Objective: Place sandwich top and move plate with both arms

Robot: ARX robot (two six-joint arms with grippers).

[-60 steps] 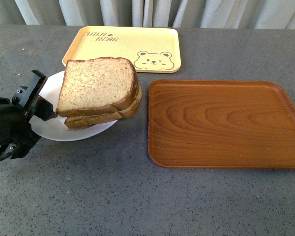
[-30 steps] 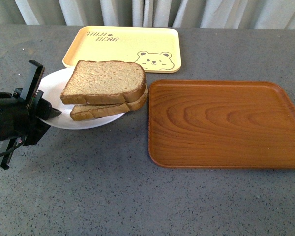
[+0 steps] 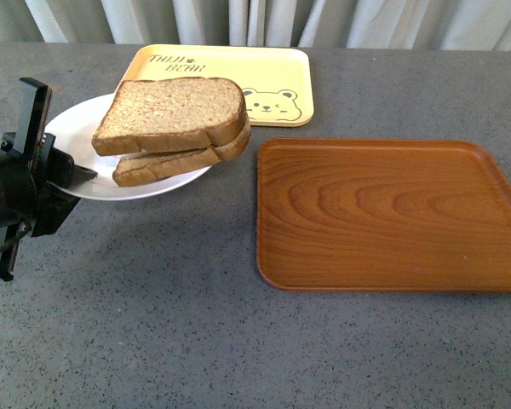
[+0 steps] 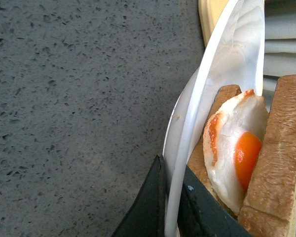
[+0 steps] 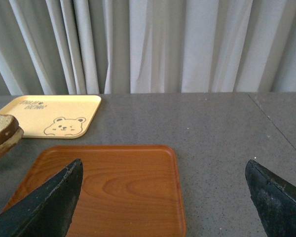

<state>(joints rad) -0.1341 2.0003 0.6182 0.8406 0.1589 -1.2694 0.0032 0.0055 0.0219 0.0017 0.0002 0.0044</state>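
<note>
The sandwich top (image 3: pixel 172 109), a speckled brown slice, lies on a lower slice on the white plate (image 3: pixel 81 129) at the left of the front view. My left gripper (image 3: pixel 64 179) is shut on the plate's near-left rim and holds the plate lifted and tilted above the table. In the left wrist view the black jaws (image 4: pixel 170 202) pinch the plate's rim (image 4: pixel 207 94), with a fried egg (image 4: pixel 237 148) between the top slice (image 4: pixel 278 163) and the lower slice. My right gripper (image 5: pixel 165 197) is open and empty, short of the wooden tray; it does not show in the front view.
A brown wooden tray (image 3: pixel 383 213) lies on the grey table to the right of the plate; it also shows in the right wrist view (image 5: pixel 123 182). A yellow bear-printed tray (image 3: pixel 230 77) lies behind the plate. Curtains hang behind the table's far edge.
My left gripper has risen and moved away from me with the plate. The plate and sandwich sit higher and further back, with the tilt flatter than a second ago.
</note>
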